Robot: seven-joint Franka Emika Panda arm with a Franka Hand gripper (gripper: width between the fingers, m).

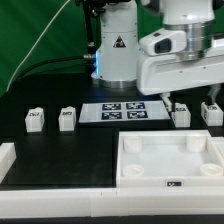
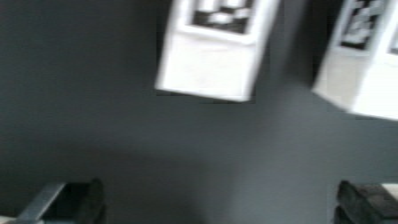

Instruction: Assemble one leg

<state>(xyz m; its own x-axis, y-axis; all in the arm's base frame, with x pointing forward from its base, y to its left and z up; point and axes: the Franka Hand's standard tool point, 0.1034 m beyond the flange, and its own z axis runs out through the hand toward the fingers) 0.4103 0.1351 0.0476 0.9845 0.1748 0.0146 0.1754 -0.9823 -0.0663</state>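
Four small white legs with marker tags stand on the black table. Two are at the exterior view's left (image 1: 34, 119) (image 1: 68, 118) and two at its right (image 1: 181, 113) (image 1: 212, 111). My gripper (image 1: 195, 97) hangs above the table near the two right legs. In the wrist view these two legs (image 2: 214, 45) (image 2: 365, 60) lie ahead of the gripper (image 2: 217, 202). Its dark fingertips (image 2: 63, 200) stand wide apart with only bare table between them. The gripper is open and holds nothing.
The large white tray-like part (image 1: 170, 180) with corner sockets lies in front of the right legs. The marker board (image 1: 122, 110) lies in the middle, before the robot base (image 1: 115, 45). A white rail (image 1: 10, 160) borders the table's left and front.
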